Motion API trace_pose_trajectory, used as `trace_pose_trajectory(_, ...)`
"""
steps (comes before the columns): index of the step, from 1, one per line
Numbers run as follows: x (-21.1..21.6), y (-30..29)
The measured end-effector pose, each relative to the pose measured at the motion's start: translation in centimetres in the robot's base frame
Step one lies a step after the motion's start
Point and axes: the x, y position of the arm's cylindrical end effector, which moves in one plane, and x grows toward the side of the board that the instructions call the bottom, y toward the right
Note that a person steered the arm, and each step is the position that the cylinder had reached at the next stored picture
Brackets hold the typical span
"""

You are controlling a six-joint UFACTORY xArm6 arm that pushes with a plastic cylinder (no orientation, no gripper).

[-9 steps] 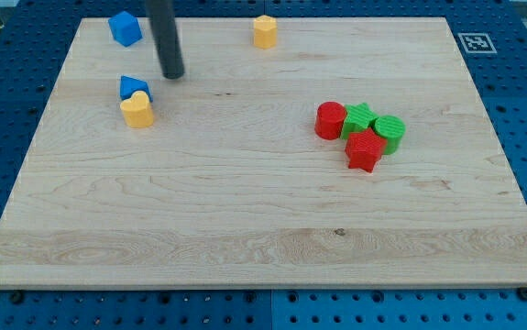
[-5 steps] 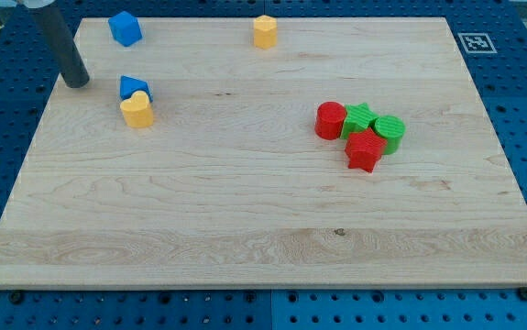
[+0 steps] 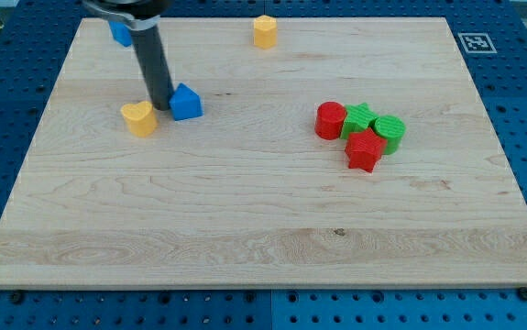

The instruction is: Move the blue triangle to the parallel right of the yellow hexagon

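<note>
My tip (image 3: 162, 105) is down on the board, touching the left side of the blue triangle (image 3: 186, 102); no pincer on this rig, just the bare rod, holding nothing. Blue triangle sits in the upper-left part of the tabletop, apex toward the top edge, long axis hard to call at this size. Yellow heart-like block (image 3: 138, 118) just left of the tip. Yellow hexagon (image 3: 264, 30) near the top edge, around centre. Another blue block (image 3: 119, 34) by the top-left corner, partly behind the rod. Right of centre, clustered and touching: red cylinder (image 3: 331, 120), green star (image 3: 359, 118), green cylinder (image 3: 390, 131), red block (image 3: 365, 150).
</note>
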Motion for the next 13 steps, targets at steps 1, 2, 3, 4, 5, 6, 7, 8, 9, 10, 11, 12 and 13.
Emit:
trace_pose_trajectory(1,0.6,3.0)
trace_pose_trajectory(2,2.1,5.4)
trace_pose_trajectory(3,2.8,8.1)
trace_pose_trajectory(4,2.9,9.9)
trace_pose_trajectory(5,4.3,11.4)
trace_pose_trajectory(6,5.3,12.9)
trace_pose_trajectory(7,5.3,14.3)
trace_pose_trajectory(8,5.3,15.5)
trace_pose_trajectory(9,5.3,15.5)
trace_pose_trajectory(10,5.1,14.8)
trace_pose_trajectory(11,2.8,14.8)
trace_pose_trajectory(12,1.2,15.2)
trace_pose_trajectory(13,0.5,15.8)
